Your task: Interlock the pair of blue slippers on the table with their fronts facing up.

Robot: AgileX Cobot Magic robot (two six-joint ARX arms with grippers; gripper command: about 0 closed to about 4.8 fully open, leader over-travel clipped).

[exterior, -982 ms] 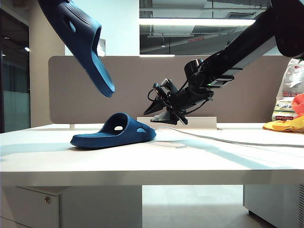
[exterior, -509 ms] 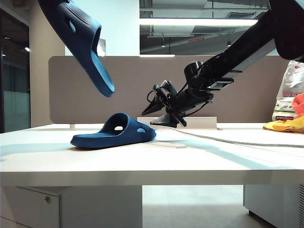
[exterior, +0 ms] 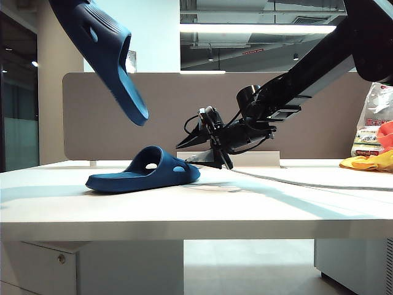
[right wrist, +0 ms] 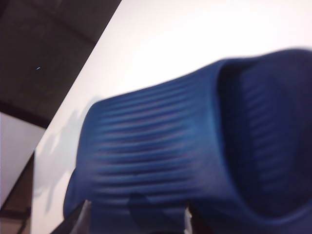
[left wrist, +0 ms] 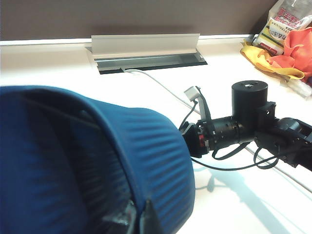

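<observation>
The right pincer (exterior: 191,152) reaches low and leftward on its slanting arm, jaws spread wide; the left pincer, out of sight, is clamped.

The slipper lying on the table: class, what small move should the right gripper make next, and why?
Probably ease forward and close on its toe end. The right gripper stands open at the front of the slipper on the table, gripping nothing. The left gripper, hidden behind its load, holds the other slipper aloft, awaiting its mate.
</observation>
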